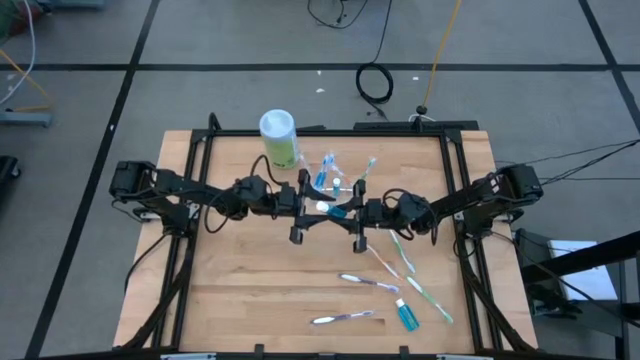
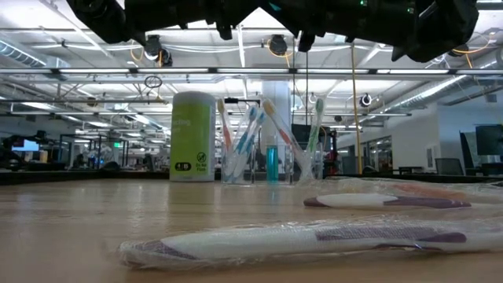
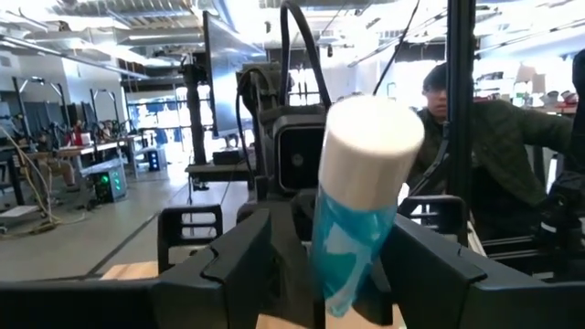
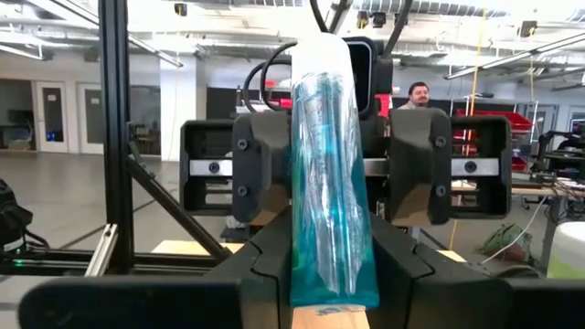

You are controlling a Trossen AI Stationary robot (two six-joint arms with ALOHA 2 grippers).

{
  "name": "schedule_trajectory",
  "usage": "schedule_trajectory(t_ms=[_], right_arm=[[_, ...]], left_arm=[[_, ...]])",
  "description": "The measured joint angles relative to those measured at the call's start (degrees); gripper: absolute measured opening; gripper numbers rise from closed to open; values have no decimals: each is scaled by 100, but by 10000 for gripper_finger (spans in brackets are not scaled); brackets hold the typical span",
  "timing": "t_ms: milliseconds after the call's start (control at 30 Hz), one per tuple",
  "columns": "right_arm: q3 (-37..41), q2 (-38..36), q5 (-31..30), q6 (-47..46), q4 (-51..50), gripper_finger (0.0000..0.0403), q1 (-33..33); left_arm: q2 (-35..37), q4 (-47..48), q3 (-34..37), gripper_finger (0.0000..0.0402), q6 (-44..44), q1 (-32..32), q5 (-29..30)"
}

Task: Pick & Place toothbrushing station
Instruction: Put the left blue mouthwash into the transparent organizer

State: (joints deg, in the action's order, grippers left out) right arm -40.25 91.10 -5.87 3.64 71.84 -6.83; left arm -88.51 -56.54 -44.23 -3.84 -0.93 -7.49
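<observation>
Blue and white-capped, a small tube (image 1: 337,211) hangs in mid-air over the middle of the wooden counter (image 1: 240,290), between the two end effectors, which face each other nose to nose. The right end effector (image 1: 352,212) is closed on the tube's flat crimped end (image 4: 331,265). The left end effector (image 1: 308,207) stands wide, its fingers (image 3: 242,260) either side of the white cap (image 3: 370,151); whether they touch it cannot be told.

Just behind the pair, near the counter's far edge, a clear plastic cup (image 1: 335,180) holds toothbrushes (image 2: 250,134) and another tube (image 2: 272,163), with a green canister (image 1: 279,139) beside it.

On the near right part of the counter lie wrapped toothbrushes: a green one (image 1: 428,297), a purple one (image 1: 368,281) and another purple one (image 1: 342,317) close to the near edge, and a third blue tube (image 1: 407,315) among them. The near left of the counter is bare wood. A person (image 3: 498,137) sits to the right of the counter.
</observation>
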Motion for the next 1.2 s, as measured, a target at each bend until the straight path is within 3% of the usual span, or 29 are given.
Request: schedule_trajectory(t_ms=[433,667,900,1033,1200], right_arm=[[0,-4,-19,4,-5,82,4],[0,-8,-24,49,-124,92,13],[0,-15,-20,49,-330,133,13],[-4,-233,-341,55,-1049,154,13],[4,-749,-721,52,-2744,169,15]], left_arm=[[0,54,0,108,-32,-9,-15],[0,125,0,108,-34,-9,-13],[0,288,2,108,-35,-5,12],[0,309,2,108,-34,15,17],[7,499,2,108,-88,35,15]])
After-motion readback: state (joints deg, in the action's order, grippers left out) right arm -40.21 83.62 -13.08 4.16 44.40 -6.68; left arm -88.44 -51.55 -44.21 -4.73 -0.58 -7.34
